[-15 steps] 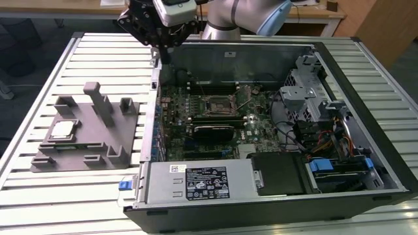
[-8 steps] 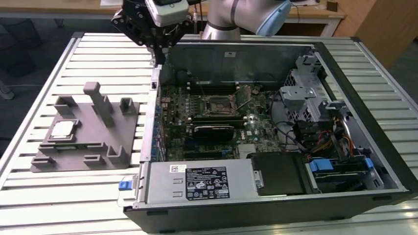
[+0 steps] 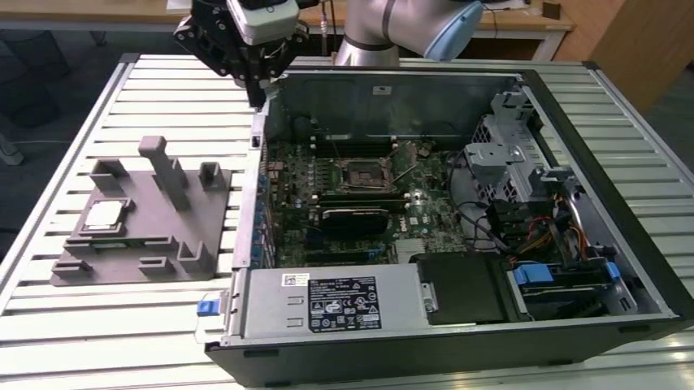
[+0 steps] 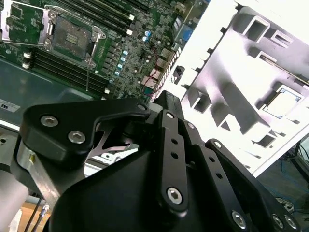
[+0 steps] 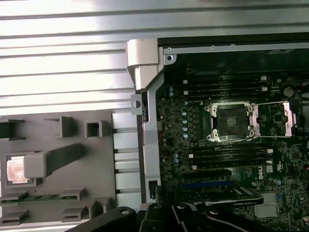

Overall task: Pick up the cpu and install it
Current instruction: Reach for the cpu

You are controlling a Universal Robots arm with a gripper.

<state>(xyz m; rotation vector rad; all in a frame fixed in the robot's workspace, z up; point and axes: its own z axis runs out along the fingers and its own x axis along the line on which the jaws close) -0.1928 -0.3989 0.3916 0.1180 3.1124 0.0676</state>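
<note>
Gripper: the gripper hangs over the far corner of the computer case, on the exterior view's left; jaws drawn together, empty.
Cpu: the cpu lies flat in a recess of the grey fixture block on the bench, left of the case. The recess likely keeps it square for grasping.
Socket: the socket is bare with its frame open, apparently ready to receive the chip.
Progress: not yet picked.

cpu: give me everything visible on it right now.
The small flat square cpu, silvery-white metal top with a thin darker rim, lies flat and face up in a recess of the grey plastic fixture block, at the exterior view's left, outside the open black computer case. In the first wrist view a fixture post overlaps one edge. Only the fixture touches it; it is not installed.
</note>
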